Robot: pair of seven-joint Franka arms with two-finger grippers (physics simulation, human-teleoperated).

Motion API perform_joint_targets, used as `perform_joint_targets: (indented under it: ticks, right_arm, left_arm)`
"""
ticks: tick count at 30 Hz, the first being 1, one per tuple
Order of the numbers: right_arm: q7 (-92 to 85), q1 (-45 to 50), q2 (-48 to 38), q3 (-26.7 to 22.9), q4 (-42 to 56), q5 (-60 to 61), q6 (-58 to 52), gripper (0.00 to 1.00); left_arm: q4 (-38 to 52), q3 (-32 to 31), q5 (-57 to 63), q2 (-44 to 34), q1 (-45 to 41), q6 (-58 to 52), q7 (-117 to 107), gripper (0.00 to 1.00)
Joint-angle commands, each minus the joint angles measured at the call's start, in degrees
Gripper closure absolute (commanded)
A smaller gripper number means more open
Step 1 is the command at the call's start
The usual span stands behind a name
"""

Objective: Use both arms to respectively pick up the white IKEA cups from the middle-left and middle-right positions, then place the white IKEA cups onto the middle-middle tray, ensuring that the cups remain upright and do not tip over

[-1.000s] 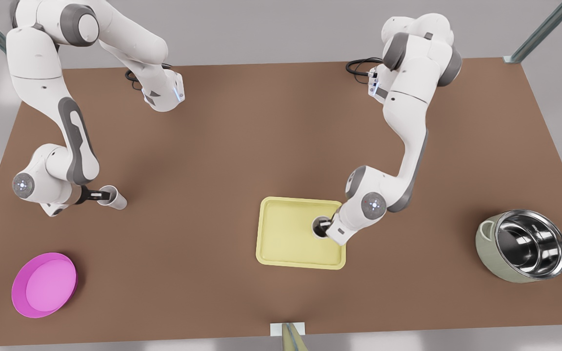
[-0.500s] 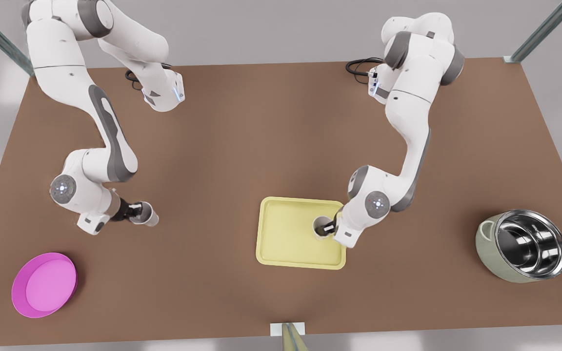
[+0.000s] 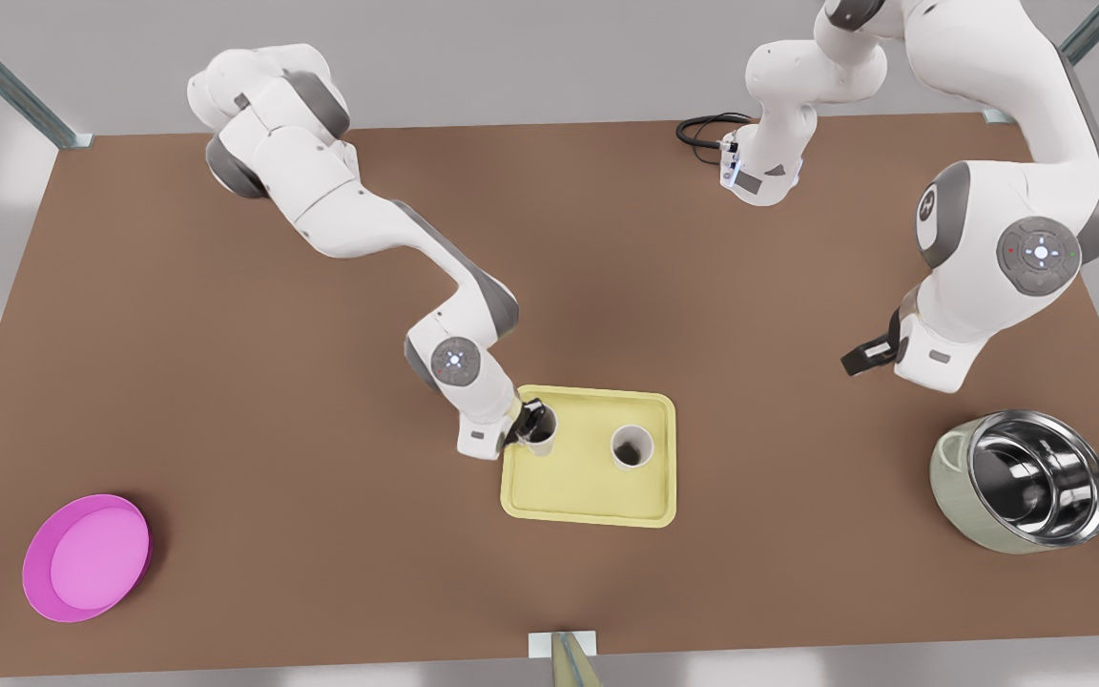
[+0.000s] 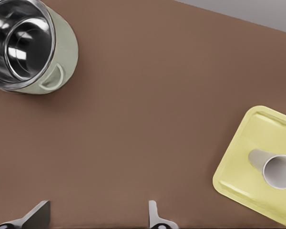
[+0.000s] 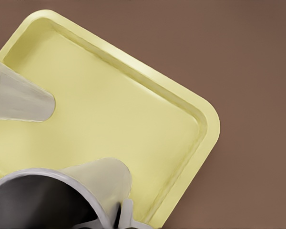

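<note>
In the front view, the right tool (image 3: 529, 421) sits at the 9 o'clock edge of the yellow tray (image 3: 588, 516), pinching the rim of the first cup (image 3: 542, 429), which is upright just inside the tray's rim. Whether its base touches the tray floor I cannot tell. The second cup (image 3: 631, 447) stands upright and free on the tray, toward 3 o'clock from the first and apart from it. The left tool (image 3: 860, 360) hangs over bare desk (image 3: 321, 534), well apart from the tray toward 2 o'clock, with the steel-lined pot (image 3: 1026, 482) near it at about 5 o'clock. A magenta plate (image 3: 87, 558) lies far off at the tray's 8 o'clock. In the left wrist view, the left tool's two fingertips (image 4: 35, 215) stand spread wide with nothing between them. Beyond them are the pot, a corner of the tray and the second cup on it. In the right wrist view, the first cup's dark mouth is close up, with one finger (image 5: 127, 214) against its outer wall, and the second cup stands farther along the tray.
</note>
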Motion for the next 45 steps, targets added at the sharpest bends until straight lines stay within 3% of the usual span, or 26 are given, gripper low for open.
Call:
perform_joint_targets:
  ticks: [1, 6, 7, 8, 19, 21, 23, 25, 29, 35, 45]
  right_arm:
    - [29.2, 0.51, 1.64, -0.01, 1.77, -1.96, 1.17, 0.79]
    - [29.12, 0.77, 3.83, -0.01, 2.39, -2.84, 1.17, 0.77]
    - [29.2, 0.77, 3.83, -0.09, 2.39, -2.93, 1.17, 0.18]
    - [29.2, 0.77, 3.74, -0.01, 2.3, -5.21, 1.17, 0.0]
    - [28.24, -0.72, 0.14, 0.17, 1.42, -5.13, -2.61, 0.0]
    - [25.87, -2.04, -5.13, 0.43, -0.95, -5.04, -7.79, 0.0]
    - [21.13, -5.55, -10.32, 0.87, -1.04, -4.42, -19.82, 0.0]
    - [11.45, -16.89, -10.06, 0.7, -0.78, -4.42, -34.68, 0.0]
    - [-1.73, -26.48, -9.26, -4.49, 5.28, -4.42, -41.89, 0.0]
    - [-2.35, -24.72, -32.54, -9.15, -2.71, 1.55, -51.21, 0.0]
    - [-2.52, -24.63, -36.42, -10.02, -3.41, 2.7, -51.65, 0.0]
  left_arm:
    - [-0.09, -0.02, 0.28, -0.12, -0.24, -3.6, 28.3, 0.0]
    - [0.08, -0.11, 0.19, -0.21, 0.02, -3.69, 28.3, 0.0]
    - [0.08, -0.11, 0.19, -0.21, 0.02, -3.69, 28.3, 0.0]
    - [0.08, -0.11, 0.28, -0.21, 0.11, -3.6, 28.38, 0.0]
    - [0.08, -0.02, -1.39, 0.06, 0.9, -3.6, 28.38, 0.0]
    - [0.08, -0.02, -1.48, 0.06, 0.99, -2.99, 28.38, 0.0]
    - [0.08, -0.02, -1.57, 0.06, 0.99, -2.99, 28.38, 0.0]
    - [0.08, -0.02, -1.57, 0.06, 1.07, -2.9, 28.38, 0.0]
    - [0.08, -0.02, -1.66, 0.06, 1.34, -2.9, 28.38, 0.0]
    - [-0.09, -0.29, -3.33, 1.64, 1.86, -2.98, 28.38, 0.0]
    - [-0.01, -2.04, -3.77, 1.2, 2.22, -5.36, 28.3, 0.0]
